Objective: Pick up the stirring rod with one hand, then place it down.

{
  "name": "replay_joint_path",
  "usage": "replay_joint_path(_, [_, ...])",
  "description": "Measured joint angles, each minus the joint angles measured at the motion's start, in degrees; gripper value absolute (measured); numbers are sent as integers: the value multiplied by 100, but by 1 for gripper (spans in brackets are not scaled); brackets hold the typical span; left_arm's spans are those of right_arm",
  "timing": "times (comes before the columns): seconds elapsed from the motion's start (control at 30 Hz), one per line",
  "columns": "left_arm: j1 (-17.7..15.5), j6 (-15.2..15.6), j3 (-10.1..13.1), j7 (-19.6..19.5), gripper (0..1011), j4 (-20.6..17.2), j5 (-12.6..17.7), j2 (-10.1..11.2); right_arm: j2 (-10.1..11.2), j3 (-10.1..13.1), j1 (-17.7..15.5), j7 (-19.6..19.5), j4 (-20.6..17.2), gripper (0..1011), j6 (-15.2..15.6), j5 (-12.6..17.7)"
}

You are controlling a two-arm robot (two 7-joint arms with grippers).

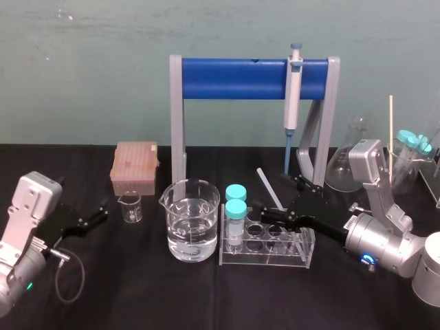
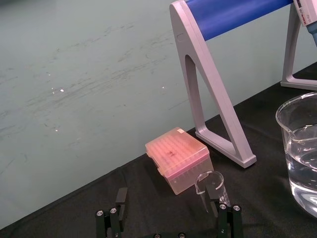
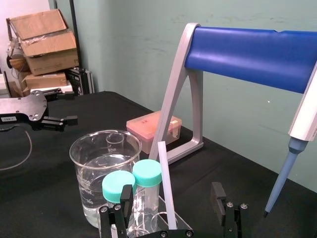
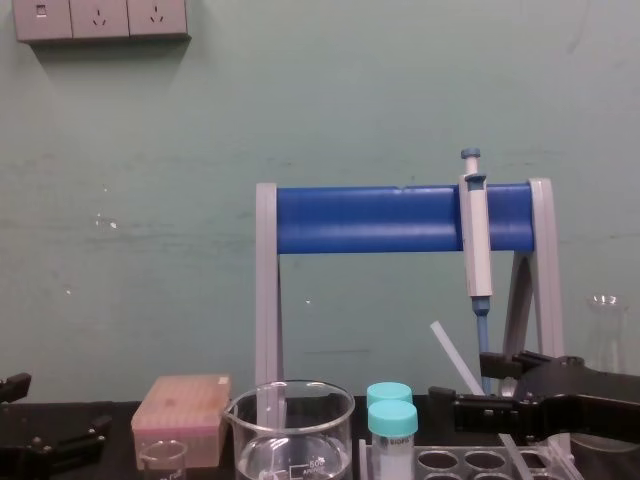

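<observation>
The stirring rod (image 1: 270, 189) is a thin translucent-white stick leaning tilted in the clear tube rack (image 1: 302, 258). My right gripper (image 1: 282, 201) reaches in from the right, level with the rod. It is open, with one finger on each side of the rod and a gap on both sides. In the right wrist view the rod (image 3: 166, 188) rises between the wide-apart fingers of the right gripper (image 3: 171, 218). The chest view shows the rod (image 4: 455, 360) slanting up past the right gripper (image 4: 480, 385). My left gripper (image 1: 96, 213) rests open at the far left, holding nothing.
A large beaker of water (image 1: 192, 220) stands left of the rack, which holds two teal-capped tubes (image 1: 236, 203). Behind is the blue-barred stand (image 1: 234, 77) with a hanging pipette (image 1: 293, 89). A pink tip box (image 1: 135, 161) and small beaker (image 1: 130, 206) sit left, a flask (image 1: 347, 165) right.
</observation>
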Motion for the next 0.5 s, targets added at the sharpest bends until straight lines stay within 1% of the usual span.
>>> replay_joint_path(0.37, [0, 0, 0, 0, 1000, 0, 0, 0, 17, 7, -5, -4, -17, 1002, -9, 10])
replay_joint_path(0.43, [0, 0, 0, 0, 1000, 0, 0, 0, 19, 8, -8, -4, -21, 990, -11, 12])
replay_joint_path(0.47, [0, 0, 0, 0, 1000, 0, 0, 0, 20, 8, -8, -5, -22, 954, -12, 12])
replay_joint_path(0.5, [0, 0, 0, 0, 1000, 0, 0, 0, 21, 9, -9, -5, -23, 947, -13, 14])
